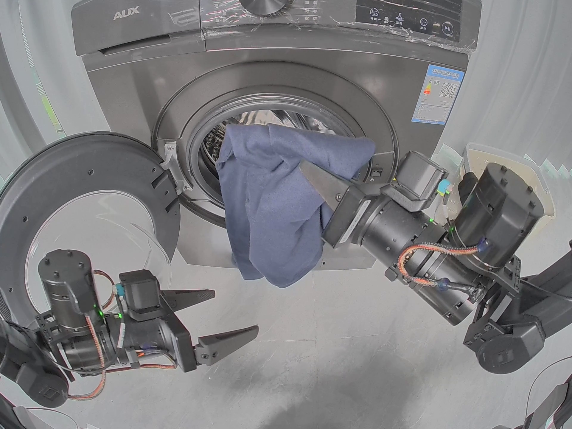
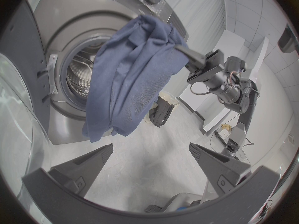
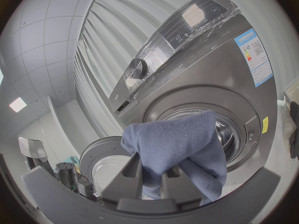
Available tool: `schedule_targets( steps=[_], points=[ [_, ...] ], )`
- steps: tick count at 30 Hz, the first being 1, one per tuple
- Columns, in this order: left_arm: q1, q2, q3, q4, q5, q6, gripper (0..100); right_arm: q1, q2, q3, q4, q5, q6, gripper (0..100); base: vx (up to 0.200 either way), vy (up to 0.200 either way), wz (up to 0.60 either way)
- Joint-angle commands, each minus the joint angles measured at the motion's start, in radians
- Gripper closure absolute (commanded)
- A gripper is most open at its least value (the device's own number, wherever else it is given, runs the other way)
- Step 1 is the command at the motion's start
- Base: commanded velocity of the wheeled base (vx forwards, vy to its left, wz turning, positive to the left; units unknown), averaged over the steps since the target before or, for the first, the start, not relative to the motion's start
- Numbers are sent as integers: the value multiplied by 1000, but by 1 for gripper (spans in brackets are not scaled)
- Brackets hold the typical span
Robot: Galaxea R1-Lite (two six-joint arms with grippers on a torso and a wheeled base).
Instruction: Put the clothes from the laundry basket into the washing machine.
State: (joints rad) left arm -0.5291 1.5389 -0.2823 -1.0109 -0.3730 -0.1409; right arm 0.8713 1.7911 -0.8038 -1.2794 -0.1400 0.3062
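right gripper clamped on blue garment, centre frame, hanging across washing machine drum opening | left gripper lower left, fingers spread wide, empty | door swung open, left

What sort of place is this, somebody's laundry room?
Probably a staged test room, not a home: a washing machine with film-wrapped panel, a laundry basket beside it, and pale curtains behind.
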Motion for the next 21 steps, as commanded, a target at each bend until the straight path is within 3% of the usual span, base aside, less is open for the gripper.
schedule_targets(
  steps=[1,6,11,21],
  points=[
    [1,165,-12,-58,-3,-5,0,8,4,0,-2,-1,-2,100,0,0,0],
    [5,271,-17,-163,5,-11,0,12,2,3,-3,-3,-4,100,0,0,0],
    [3,380,-66,-285,11,-114,0,23,4,5,-3,-4,-4,100,0,0,0],
    [8,498,-178,-324,16,-125,0,31,2,3,-11,-4,-7,100,0,0,0]
  ],
)
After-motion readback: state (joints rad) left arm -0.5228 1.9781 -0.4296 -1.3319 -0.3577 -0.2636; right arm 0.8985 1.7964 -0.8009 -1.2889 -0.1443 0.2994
